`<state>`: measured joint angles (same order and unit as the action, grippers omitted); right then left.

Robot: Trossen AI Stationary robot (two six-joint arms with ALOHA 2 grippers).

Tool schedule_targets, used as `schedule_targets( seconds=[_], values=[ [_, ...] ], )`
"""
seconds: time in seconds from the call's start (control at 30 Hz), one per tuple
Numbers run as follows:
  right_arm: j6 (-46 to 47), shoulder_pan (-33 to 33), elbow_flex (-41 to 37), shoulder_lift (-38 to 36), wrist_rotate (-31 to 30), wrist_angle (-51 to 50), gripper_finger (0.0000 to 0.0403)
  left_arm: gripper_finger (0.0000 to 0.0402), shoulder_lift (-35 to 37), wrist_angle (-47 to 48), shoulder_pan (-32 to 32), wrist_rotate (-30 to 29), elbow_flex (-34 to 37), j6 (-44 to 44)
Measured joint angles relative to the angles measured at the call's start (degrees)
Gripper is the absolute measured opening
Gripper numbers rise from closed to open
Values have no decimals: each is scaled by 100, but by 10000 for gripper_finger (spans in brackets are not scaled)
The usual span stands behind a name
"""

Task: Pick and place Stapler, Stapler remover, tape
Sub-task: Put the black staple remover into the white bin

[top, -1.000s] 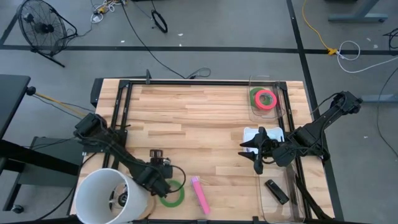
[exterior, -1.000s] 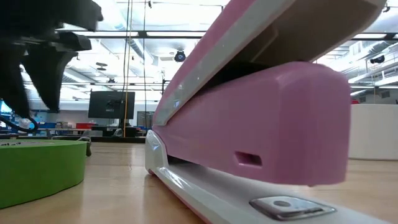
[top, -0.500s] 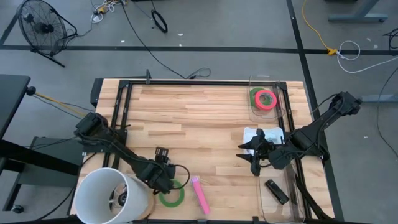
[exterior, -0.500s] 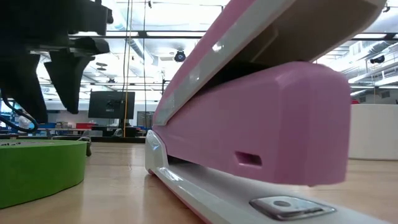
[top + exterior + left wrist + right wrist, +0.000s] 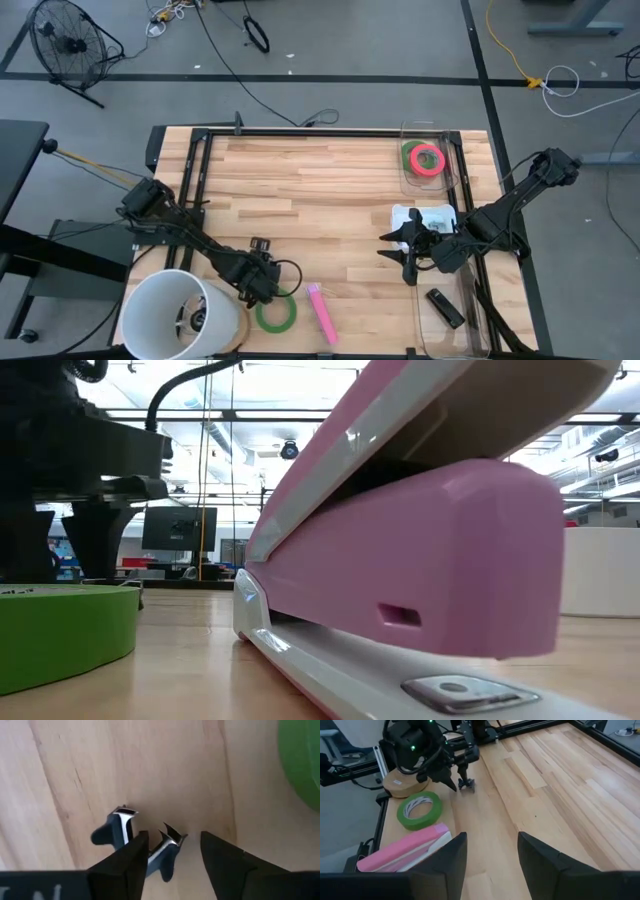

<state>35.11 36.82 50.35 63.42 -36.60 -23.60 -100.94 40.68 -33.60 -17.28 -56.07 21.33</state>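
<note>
the pink stapler [image 5: 321, 311] lies just beside a green tape roll [image 5: 275, 312]; two more rolls [image 5: 426, 159] sit in a clear tray [image 5: 450, 168] well away. the left gripper [image 5: 262, 270], fingers parted and holding nothing, hangs over the staple remover [image 5: 145, 847] near the green roll. the right gripper [image 5: 398, 251] waits open, empty, near the tray.

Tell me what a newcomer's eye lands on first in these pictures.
The pink stapler fills the low view, lying near the table's front edge beside a green tape roll. Just left of that roll, the left gripper hangs with jaws open over the small staple remover. The right gripper waits open at right.
</note>
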Motion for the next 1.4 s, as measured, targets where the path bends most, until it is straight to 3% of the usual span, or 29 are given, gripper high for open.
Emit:
schedule_targets(
  seconds=[0.1,0.23,0.5,0.7,0.9,1.13,1.27,1.4],
  values=[
    [0,0,0,0,0,24,174,144,-7,12,2,-2,-1,35],
    [0,1,0,0,-2,28,174,39,-22,119,26,-211,-121,2],
    [4,0,0,0,-48,40,174,36,-20,214,233,-515,-495,-133],
    [-20,0,0,0,-52,42,174,36,86,237,358,-1227,-1274,-707],
    [-24,-2,0,0,-61,73,174,36,378,-888,465,-1673,-2178,-1685],
    [-85,-2,0,0,-57,215,174,36,840,-3654,580,-611,-2289,-3014],
    [-648,-2,-2,0,-42,867,174,36,887,-4344,761,-420,-2289,-3063],
    [-1442,-2,-2,0,-19,1781,174,36,879,-4695,946,235,-2280,-3086]
  ],
)
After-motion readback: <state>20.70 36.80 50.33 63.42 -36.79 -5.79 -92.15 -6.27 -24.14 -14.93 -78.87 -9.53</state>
